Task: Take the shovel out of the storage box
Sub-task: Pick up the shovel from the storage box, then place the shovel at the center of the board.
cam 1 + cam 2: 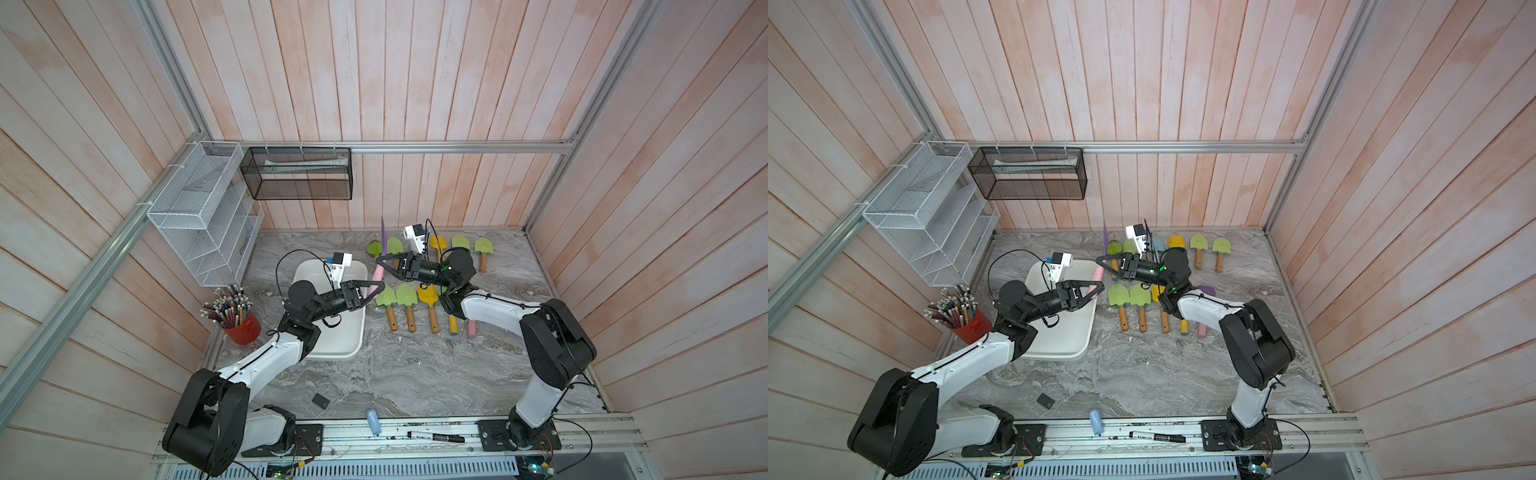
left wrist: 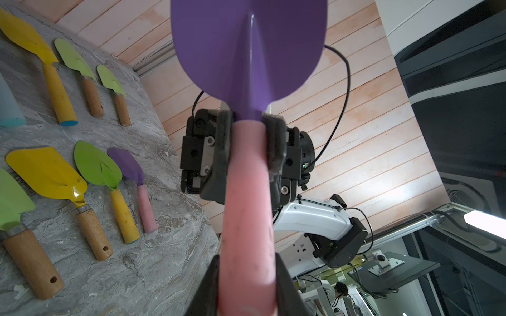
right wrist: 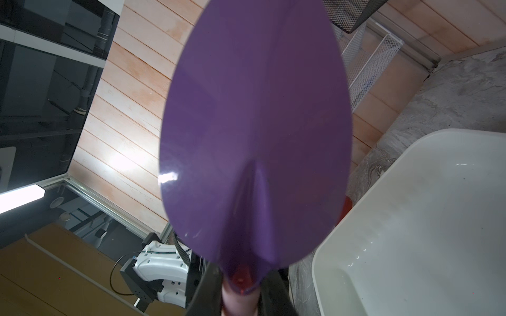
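A shovel with a purple blade (image 1: 383, 236) (image 1: 1105, 237) (image 2: 249, 49) (image 3: 254, 136) and a pink handle (image 1: 377, 274) (image 2: 246, 219) stands nearly upright in the air, just past the far right corner of the white storage box (image 1: 332, 355) (image 1: 1059, 355) (image 3: 410, 219). My left gripper (image 1: 379, 287) (image 1: 1099, 287) (image 2: 247, 273) has both fingers against the lower handle. My right gripper (image 1: 379, 260) (image 1: 1098, 259) (image 2: 250, 131) (image 3: 241, 292) is shut on the handle's top, right under the blade. What shows of the box is bare.
Two rows of green, yellow and purple shovels (image 1: 407, 297) (image 2: 46, 175) lie on the marble table right of the box. A red cup of pencils (image 1: 241, 328) stands to its left. A white wire rack (image 1: 199, 216) and a black mesh basket (image 1: 299, 172) hang on the walls. A marker (image 1: 436, 437) lies at the front rail.
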Robot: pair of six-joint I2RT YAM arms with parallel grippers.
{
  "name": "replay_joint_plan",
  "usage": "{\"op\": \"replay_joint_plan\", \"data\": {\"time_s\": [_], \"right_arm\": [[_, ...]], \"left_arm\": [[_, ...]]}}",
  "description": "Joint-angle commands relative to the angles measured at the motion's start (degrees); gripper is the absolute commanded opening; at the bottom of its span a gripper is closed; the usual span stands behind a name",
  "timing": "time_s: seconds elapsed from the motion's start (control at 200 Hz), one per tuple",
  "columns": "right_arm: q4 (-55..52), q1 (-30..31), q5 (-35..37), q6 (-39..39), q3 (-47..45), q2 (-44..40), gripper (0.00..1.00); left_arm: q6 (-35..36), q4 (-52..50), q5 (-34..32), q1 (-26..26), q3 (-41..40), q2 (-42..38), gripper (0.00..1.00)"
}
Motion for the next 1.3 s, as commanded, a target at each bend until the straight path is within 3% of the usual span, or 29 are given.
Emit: {"op": "replay_joint_plan", "data": {"time_s": [0.0, 0.09, 0.325, 0.525, 0.785, 1.085, 1.295], "right_arm": [[-0.6, -0.4, 1.1, -5.2, 0.2, -1.3, 0.1], [-1.8, -1.5, 1.1, -5.4, -0.5, -1.8, 0.11], [-6.7, -8.0, 0.2, -7.5, -3.9, -5.0, 0.12], [-17.3, -13.4, 0.4, -13.2, -6.8, -11.6, 0.12], [-36.4, -21.3, 2.8, -22.0, -12.1, -22.8, 0.12], [-71.5, -28.3, 17.0, -38.6, -9.8, -31.6, 0.13], [-86.9, -28.6, 35.1, -44.5, -7.4, -31.3, 0.13]], "left_arm": [[3.4, -6.4, 0.5, -0.5, 0.9, -0.9, 0.53], [8.2, -13.9, -0.4, -0.1, 2.4, -1.8, 0.64], [20.5, -35.4, -3.6, 6.4, 4.6, -8.7, 0.74], [31.0, -52.8, -14.4, 10.4, 6.4, -10.8, 0.8], [34.9, -60.3, -27.3, 12.8, 8.3, -9.0, 0.86], [35.3, -60.7, -32.8, 15.4, 7.9, -7.6, 0.89], [35.6, -59.6, -34.6, 16.7, 6.0, -7.7, 0.89]]}}
